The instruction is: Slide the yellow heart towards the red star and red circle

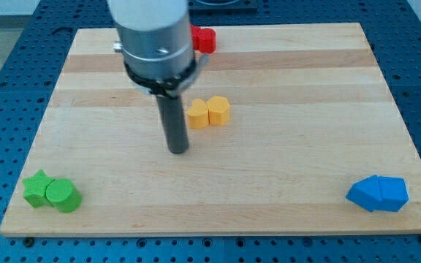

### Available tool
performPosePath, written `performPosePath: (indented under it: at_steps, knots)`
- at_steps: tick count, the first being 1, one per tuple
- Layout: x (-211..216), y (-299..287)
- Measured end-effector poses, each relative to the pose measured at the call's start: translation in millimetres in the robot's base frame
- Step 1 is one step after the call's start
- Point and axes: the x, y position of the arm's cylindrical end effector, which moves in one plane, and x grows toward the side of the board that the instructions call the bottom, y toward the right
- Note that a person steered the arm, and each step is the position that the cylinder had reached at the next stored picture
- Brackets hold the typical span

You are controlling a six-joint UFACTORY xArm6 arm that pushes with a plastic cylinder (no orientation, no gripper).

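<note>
A dark rod hangs over a wooden board (pixel 386 95), my tip (pixel 178 150) resting just to the view's left of, and slightly below, a pair of yellow blocks near the board's middle; the arm carries no claw, so nothing here opens, closes or clamps. The two yellow pieces touch: a more orange yellow block (pixel 197 115) on the left and a lemon yellow block (pixel 219 110) on the right (the left one is the heart). A red block (pixel 205 39) sits at the view's top edge, partly hidden behind the arm's grey housing, so the star and circle cannot be told apart, and a second red piece may lie hidden there. Judged from this position, the chief risk is that a push from the lower left carries both yellow blocks together, or strikes off-centre and spins the heart aside toward the view's right. Green blocks (pixel 50 192) at bottom left and blue blocks (pixel 378 193) at bottom right lie well apart from the action.
</note>
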Motion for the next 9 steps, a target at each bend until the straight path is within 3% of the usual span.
performPosePath:
  at_steps: [2, 6, 8, 9]
  knots:
    - [-13.0, 36.3]
    - [-103.6, 25.6]
    - [-55.5, 16.2]
    - [-66.7, -5.1]
